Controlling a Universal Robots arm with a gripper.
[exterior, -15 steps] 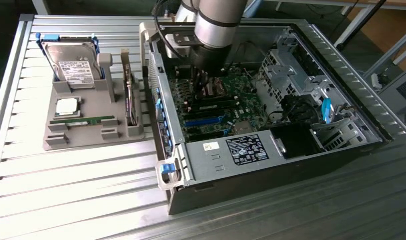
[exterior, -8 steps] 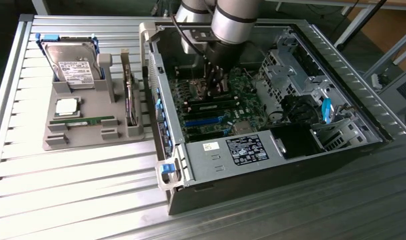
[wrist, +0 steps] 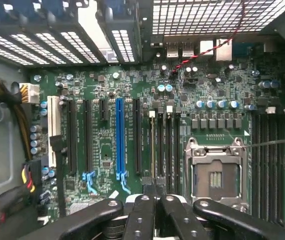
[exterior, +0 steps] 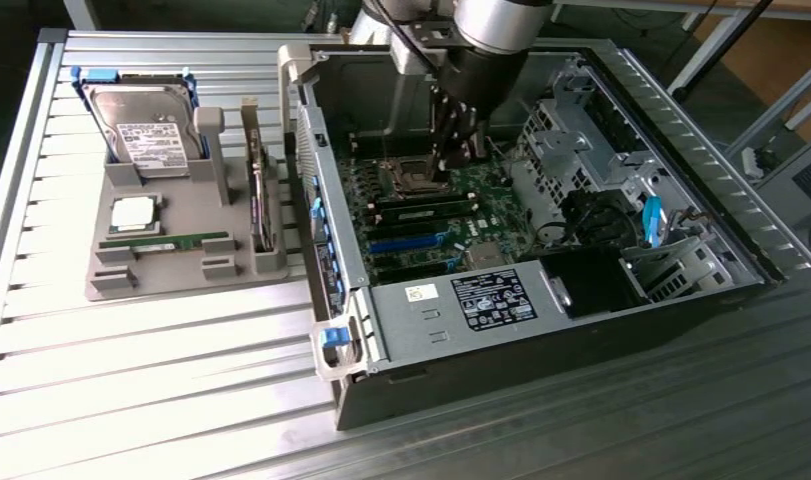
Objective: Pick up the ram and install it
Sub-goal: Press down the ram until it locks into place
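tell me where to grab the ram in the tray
Take the ram by its long upper edge near the middle, coming straight down from above. It seems to stand on edge in a slot of the tray, so the thin flat faces are free for the pinch, while the cpu crowds one side.

The ram [exterior: 419, 208] [wrist: 151, 150], a long thin green stick with dark chips, stands on edge in a tray slot, well away from the closed end effector [wrist: 155, 192] tips.
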